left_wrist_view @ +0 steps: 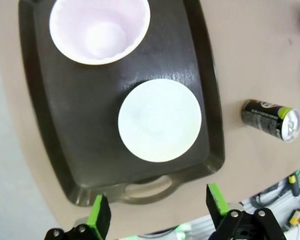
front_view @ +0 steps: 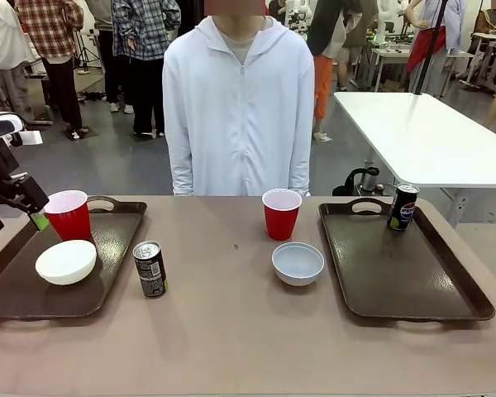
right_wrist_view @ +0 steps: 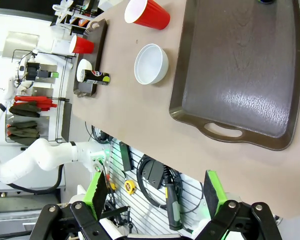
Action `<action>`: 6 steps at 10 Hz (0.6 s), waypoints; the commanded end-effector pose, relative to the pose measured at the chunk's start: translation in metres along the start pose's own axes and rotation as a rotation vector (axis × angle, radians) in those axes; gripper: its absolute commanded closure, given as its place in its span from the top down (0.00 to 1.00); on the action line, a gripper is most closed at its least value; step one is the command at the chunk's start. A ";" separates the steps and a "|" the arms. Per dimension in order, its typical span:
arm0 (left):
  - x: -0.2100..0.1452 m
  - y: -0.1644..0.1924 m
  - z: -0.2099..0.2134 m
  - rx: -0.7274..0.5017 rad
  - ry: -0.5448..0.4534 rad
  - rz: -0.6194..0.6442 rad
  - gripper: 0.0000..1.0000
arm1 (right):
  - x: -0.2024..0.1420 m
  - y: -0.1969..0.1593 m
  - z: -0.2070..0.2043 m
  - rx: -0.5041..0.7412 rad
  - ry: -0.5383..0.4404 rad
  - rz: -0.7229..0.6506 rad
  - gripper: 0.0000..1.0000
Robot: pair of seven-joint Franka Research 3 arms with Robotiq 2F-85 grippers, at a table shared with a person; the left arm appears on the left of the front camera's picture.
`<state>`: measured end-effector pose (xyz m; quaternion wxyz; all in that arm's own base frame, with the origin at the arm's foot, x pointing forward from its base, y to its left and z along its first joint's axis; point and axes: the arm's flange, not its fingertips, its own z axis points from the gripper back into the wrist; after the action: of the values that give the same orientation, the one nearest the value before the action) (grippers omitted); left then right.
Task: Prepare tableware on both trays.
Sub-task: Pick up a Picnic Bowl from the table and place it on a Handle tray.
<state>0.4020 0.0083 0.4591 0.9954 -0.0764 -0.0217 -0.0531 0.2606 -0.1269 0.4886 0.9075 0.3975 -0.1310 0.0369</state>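
Observation:
The left tray holds a red cup and a white bowl. A dark can stands on the table just right of it. Mid-table are a second red cup and bowl. The right tray carries a can in its far corner. My left gripper hangs open above the left tray's left side; its wrist view looks down on tray, cup and bowl. My right gripper is open, high off the table's near edge beyond the right tray.
A person in a white hooded jacket stands at the far edge with no hands showing above the table. A white table stands behind on the right. Cables and tools hang below the near table edge.

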 end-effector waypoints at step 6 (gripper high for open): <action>-0.011 0.082 0.030 -0.480 -0.118 -0.125 1.00 | -0.001 0.076 0.015 -0.145 0.017 0.077 1.00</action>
<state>0.4004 0.0780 0.4655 0.9618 -0.2517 -0.0635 -0.0868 0.2509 -0.1082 0.5256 0.9193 0.3603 -0.1477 0.0563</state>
